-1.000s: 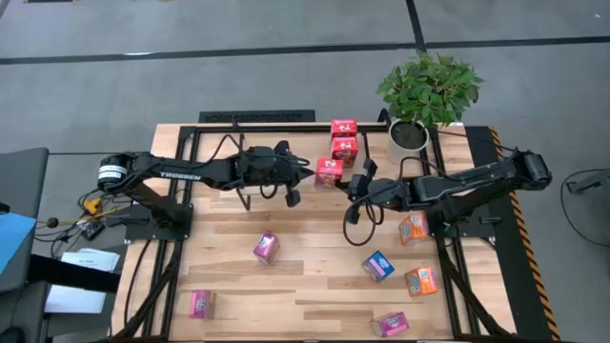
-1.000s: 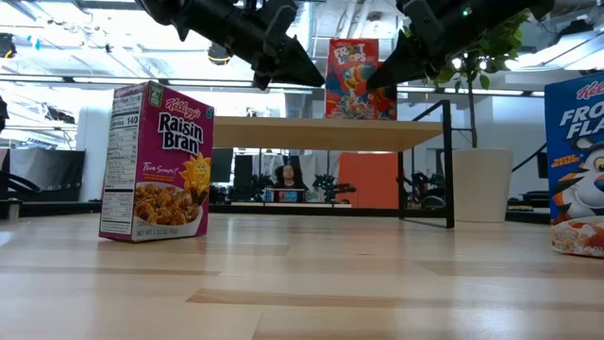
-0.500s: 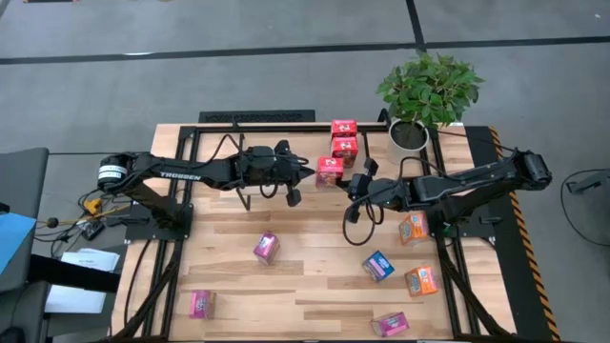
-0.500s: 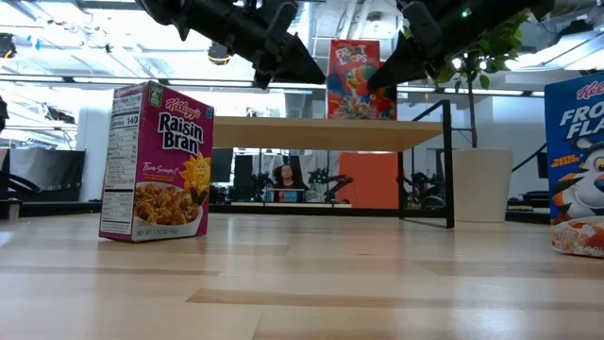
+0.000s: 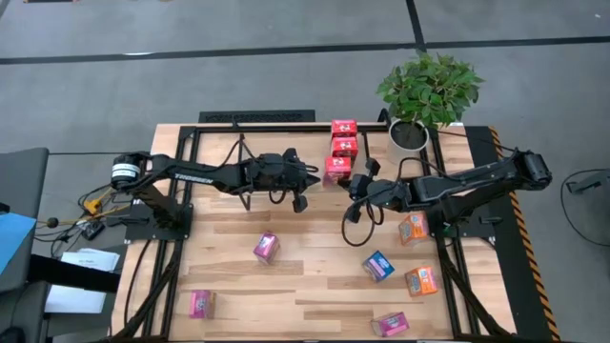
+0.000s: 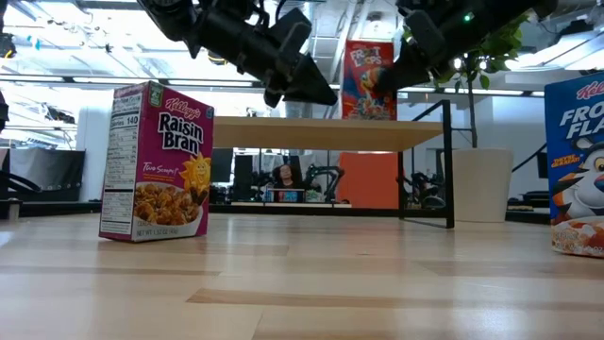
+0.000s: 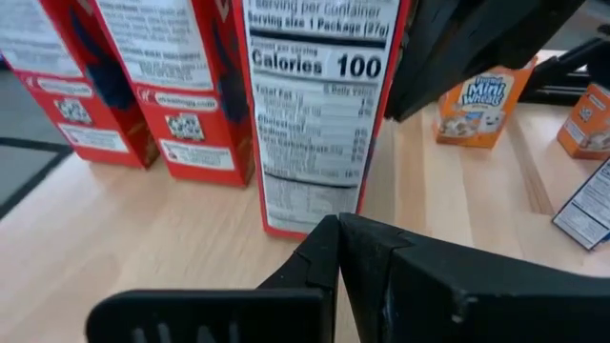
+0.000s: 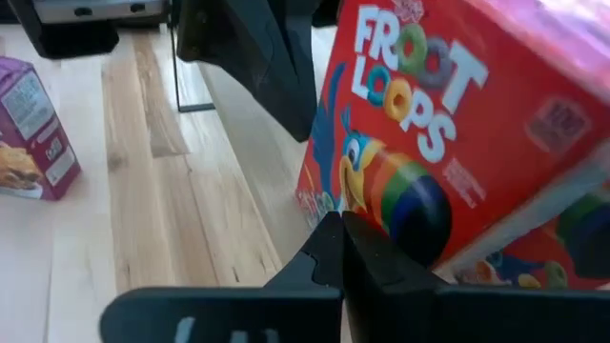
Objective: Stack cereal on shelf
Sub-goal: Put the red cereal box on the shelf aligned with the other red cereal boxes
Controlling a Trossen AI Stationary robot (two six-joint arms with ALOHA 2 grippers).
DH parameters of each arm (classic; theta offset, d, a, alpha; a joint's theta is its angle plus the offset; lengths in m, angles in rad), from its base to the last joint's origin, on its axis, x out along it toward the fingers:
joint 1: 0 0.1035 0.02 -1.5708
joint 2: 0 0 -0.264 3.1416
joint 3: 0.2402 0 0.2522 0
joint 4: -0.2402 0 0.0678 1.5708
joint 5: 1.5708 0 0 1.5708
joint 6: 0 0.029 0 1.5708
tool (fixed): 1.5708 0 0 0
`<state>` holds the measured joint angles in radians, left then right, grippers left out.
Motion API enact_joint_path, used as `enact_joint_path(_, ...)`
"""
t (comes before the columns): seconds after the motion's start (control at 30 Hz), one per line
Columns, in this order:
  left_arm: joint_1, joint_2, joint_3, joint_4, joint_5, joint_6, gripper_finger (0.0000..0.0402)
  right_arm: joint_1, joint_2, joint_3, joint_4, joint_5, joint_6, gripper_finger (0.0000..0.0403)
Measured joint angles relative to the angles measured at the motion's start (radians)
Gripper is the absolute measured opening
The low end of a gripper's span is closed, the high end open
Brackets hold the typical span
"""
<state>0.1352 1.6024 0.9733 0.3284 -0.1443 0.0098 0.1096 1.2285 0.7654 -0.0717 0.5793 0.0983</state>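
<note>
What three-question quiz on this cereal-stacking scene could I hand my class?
1. How many red boxes stand on the shelf?
2. True or false: the left gripper grips a magenta box between its fingers.
3. What stands on the table just past one end of the shelf? A. potted plant B. kettle C. basket
Key: 1. three; 2. false; 3. A.

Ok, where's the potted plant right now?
In the high view the potted plant stands at the table's far right corner, just right of the row of red cereal boxes on the shelf.
</note>
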Motion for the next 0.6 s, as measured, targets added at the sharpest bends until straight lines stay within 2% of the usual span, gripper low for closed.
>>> enact_joint_path(0.33,0.000,0.003,0.000,0.028,-0.013,0.004,0.0000,0.018,0.000,0.000,-0.031,0.039,0.026,0.0020)
enact_joint_path(0.6,0.000,0.003,0.000,0.047,-0.013,-0.009,0.0000,0.048,-0.022,0.042,-0.121,0.096,0.025,0.0021)
